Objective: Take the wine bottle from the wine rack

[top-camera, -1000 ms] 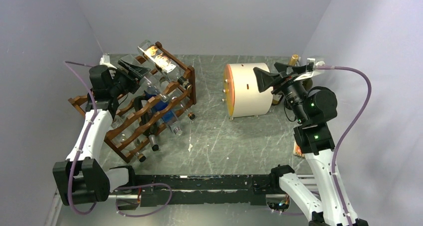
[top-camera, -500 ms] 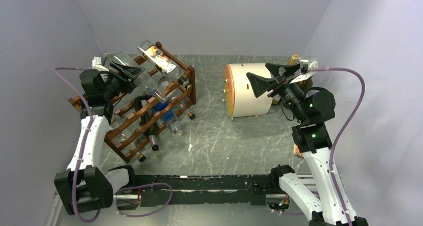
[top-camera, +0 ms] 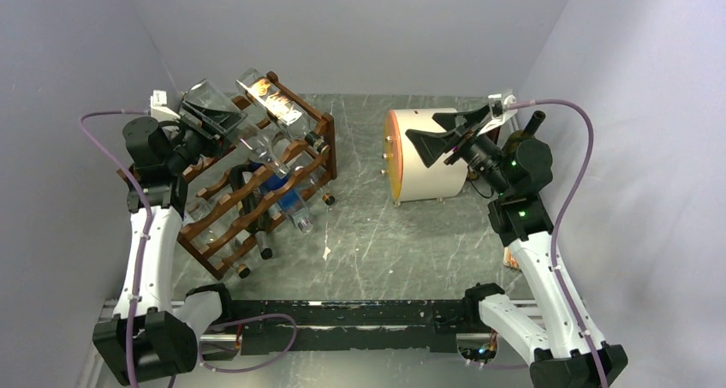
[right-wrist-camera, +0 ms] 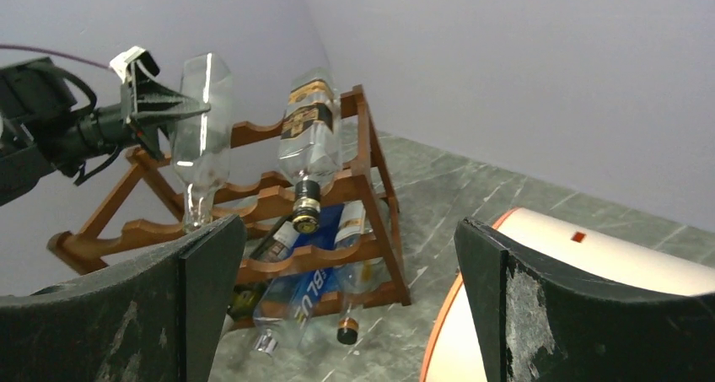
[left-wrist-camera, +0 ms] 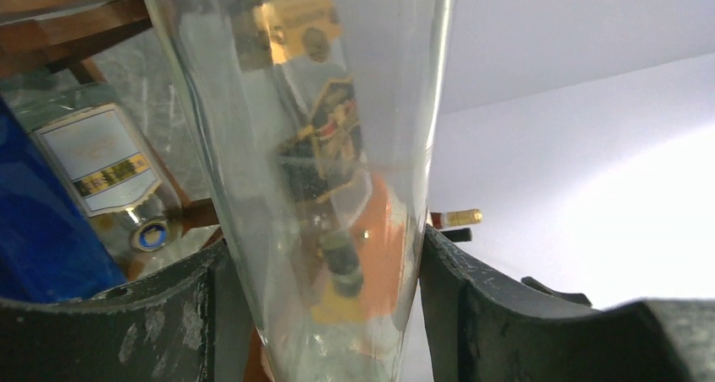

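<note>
My left gripper (top-camera: 202, 121) is shut on a clear glass wine bottle (top-camera: 224, 124) by its wide body. It holds the bottle neck-down over the top left of the reddish-brown wooden wine rack (top-camera: 257, 201). In the left wrist view the bottle (left-wrist-camera: 329, 146) fills the gap between my fingers (left-wrist-camera: 126, 314). The right wrist view shows the bottle (right-wrist-camera: 202, 137) with its mouth close to the rack's (right-wrist-camera: 278, 201) top rail; I cannot tell if they touch. My right gripper (top-camera: 435, 141) is open and empty over the cream drum (top-camera: 428, 170).
A clear bottle with a gold label (top-camera: 274, 104) lies on the rack's top tier. A blue bottle (top-camera: 278, 187) and other bottles lie lower down. A dark bottle with gold foil (top-camera: 524, 129) stands behind the drum, near the right wall.
My left arm has pulled back to the left and up, drawing the clear bottle up out of the rack. My right gripper has swung left over the drum.
</note>
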### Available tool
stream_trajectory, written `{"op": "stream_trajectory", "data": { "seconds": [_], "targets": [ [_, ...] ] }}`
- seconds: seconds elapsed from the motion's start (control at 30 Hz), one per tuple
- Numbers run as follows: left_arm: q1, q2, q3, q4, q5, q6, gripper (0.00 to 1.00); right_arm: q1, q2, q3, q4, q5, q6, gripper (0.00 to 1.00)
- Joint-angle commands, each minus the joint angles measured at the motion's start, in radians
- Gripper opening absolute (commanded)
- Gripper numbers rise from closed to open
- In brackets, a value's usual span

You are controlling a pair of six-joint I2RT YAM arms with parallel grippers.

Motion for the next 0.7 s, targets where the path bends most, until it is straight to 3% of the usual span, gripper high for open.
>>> {"op": "stream_trajectory", "data": {
  "seconds": [0.0, 0.3, 0.47, 0.67],
  "targets": [
    [0.012, -0.039, 0.078, 0.075, 0.094, -0.074, 0.07, 0.035, -0.009, 0.031, 0.050, -0.072, -0.031, 0.99],
    [-0.003, -0.022, 0.130, 0.087, 0.302, -0.086, 0.07, 0.252, 0.106, 0.129, 0.005, 0.073, -0.322, 0.98],
    [-0.106, 0.021, 0.235, -0.096, 0.340, 0.094, 0.07, 0.521, 0.199, 0.180, -0.044, 0.179, -0.620, 0.98],
    [-0.229, 0.044, 0.249, -0.223, 0.338, 0.218, 0.07, 0.657, 0.245, 0.183, -0.106, 0.074, -0.984, 0.96]
  ]
}}
